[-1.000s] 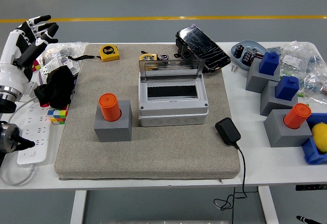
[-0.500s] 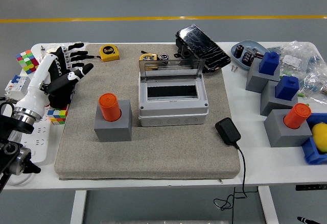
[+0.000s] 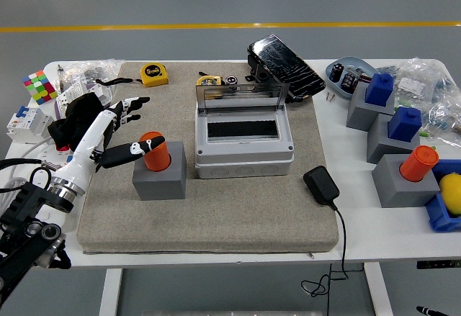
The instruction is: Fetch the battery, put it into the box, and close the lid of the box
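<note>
A white tabletop (image 3: 216, 255) stands on a grey floor, with a grey mat (image 3: 216, 208) on top of it. The left hand (image 3: 119, 132) is spread wide and holds nothing. Its thumb (image 3: 122, 155) lies right beside the orange battery (image 3: 153, 150), and the other fingers (image 3: 133, 107) point past it. The battery stands up in a grey block (image 3: 159, 175), just left of the grey box (image 3: 244, 140). The lid (image 3: 243, 93) of the box is up, so the box is ready.

To do this step well, I think the hand should wrap the fingers round the top of the battery, squeeze softly, and pull straight up so the block stays put.
</note>
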